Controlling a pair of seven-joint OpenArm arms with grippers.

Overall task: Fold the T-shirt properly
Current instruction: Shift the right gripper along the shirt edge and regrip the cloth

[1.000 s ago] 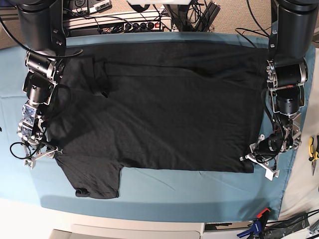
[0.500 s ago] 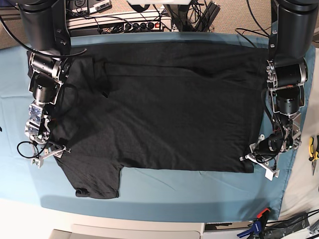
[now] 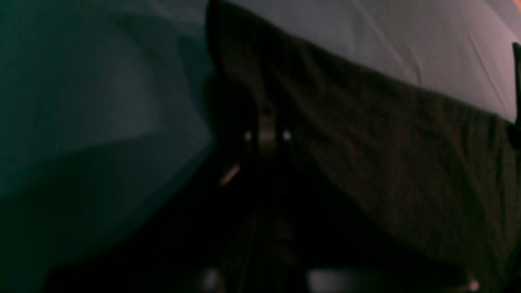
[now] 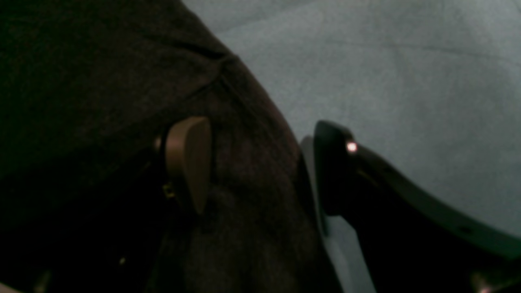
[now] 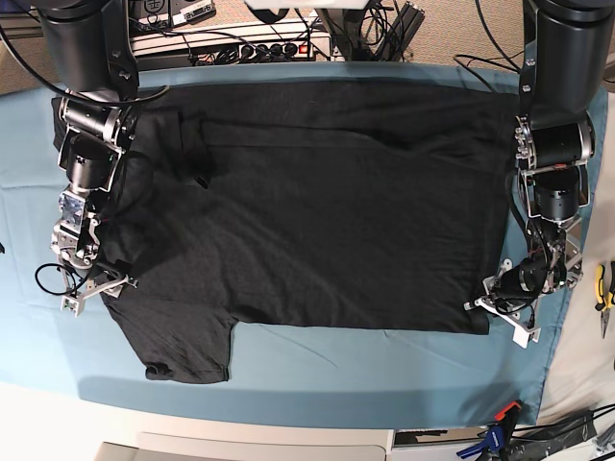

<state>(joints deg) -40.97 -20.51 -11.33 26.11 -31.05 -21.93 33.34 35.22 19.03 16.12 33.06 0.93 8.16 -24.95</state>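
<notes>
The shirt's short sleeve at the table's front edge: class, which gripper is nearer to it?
Right. The right gripper sits just above the sleeve, at the T-shirt edge; the left gripper is across the table at the opposite corner.

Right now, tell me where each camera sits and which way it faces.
Base: overhead, looking down on the T-shirt spread over the teal cloth; both arms show.
Left wrist: low on the arm, facing the shirt's edge and the cloth; its shut fingers are dark and blurred.
Right wrist: low, facing the shirt's edge between open fingers.
Shared: all views show the shirt on the cloth.
</notes>
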